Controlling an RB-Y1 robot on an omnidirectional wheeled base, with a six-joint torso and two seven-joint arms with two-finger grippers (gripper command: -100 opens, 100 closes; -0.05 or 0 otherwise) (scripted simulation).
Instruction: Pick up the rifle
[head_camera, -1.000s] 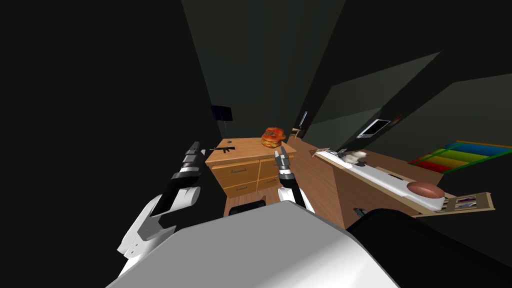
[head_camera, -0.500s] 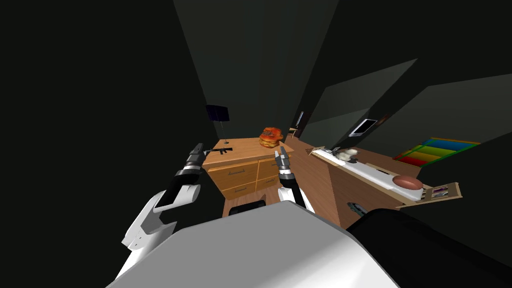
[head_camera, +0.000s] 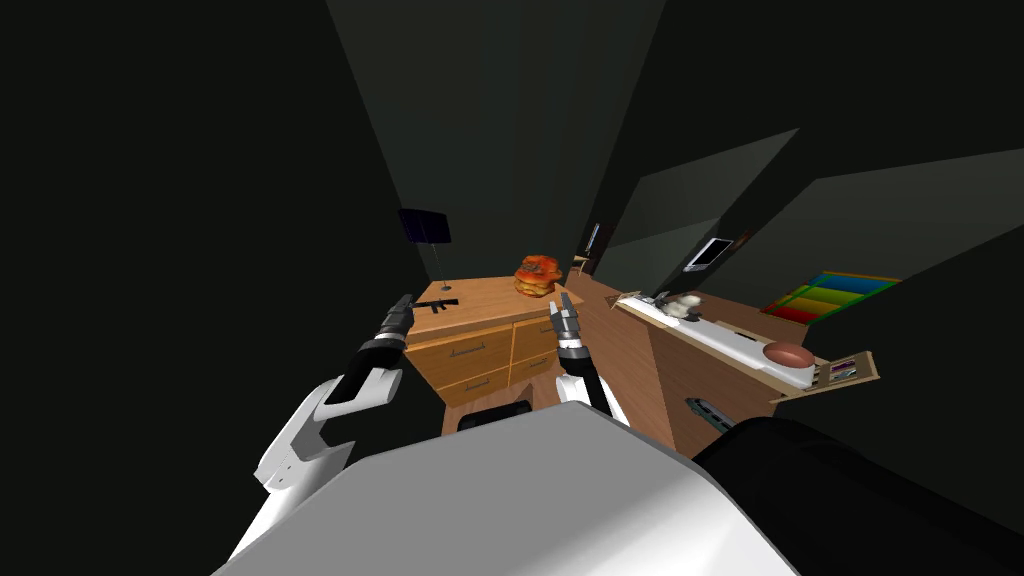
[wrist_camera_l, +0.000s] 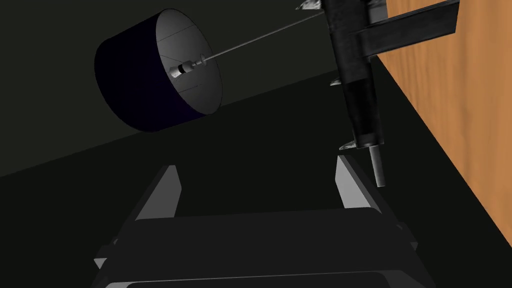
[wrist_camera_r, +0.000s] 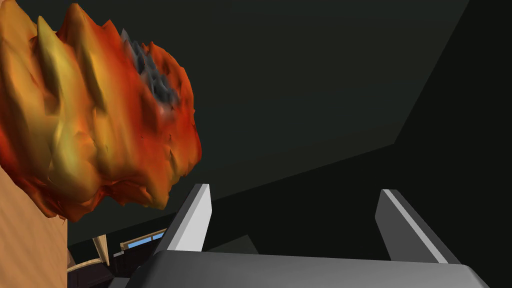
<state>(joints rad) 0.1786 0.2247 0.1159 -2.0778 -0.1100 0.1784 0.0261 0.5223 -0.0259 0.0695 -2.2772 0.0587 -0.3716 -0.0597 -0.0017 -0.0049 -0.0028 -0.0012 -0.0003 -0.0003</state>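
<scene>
A small black rifle (head_camera: 437, 304) lies flat on the near left part of a wooden dresser's top (head_camera: 490, 294). My left gripper (head_camera: 403, 304) hovers just off the dresser's left edge, close to the rifle's muzzle end. In the left wrist view the rifle's barrel (wrist_camera_l: 361, 95) runs past one fingertip (wrist_camera_l: 351, 181), outside the open left gripper (wrist_camera_l: 260, 186), which holds nothing. My right gripper (head_camera: 565, 304) is raised at the dresser's right corner. It is open (wrist_camera_r: 300, 220) and empty, beside an orange lumpy object (wrist_camera_r: 95, 115).
A dark lamp (head_camera: 425, 226) on a thin stem stands behind the rifle; its shade (wrist_camera_l: 155, 70) is close ahead of the left hand. The orange lump (head_camera: 538, 275) sits at the dresser's back right. A long wooden counter (head_camera: 700, 360) with clutter runs along the right.
My left arm has reached forward and to the right, bringing its gripper nearer the rifle. The head view has shifted, so the counter on the right looks smaller. The right arm holds still.
</scene>
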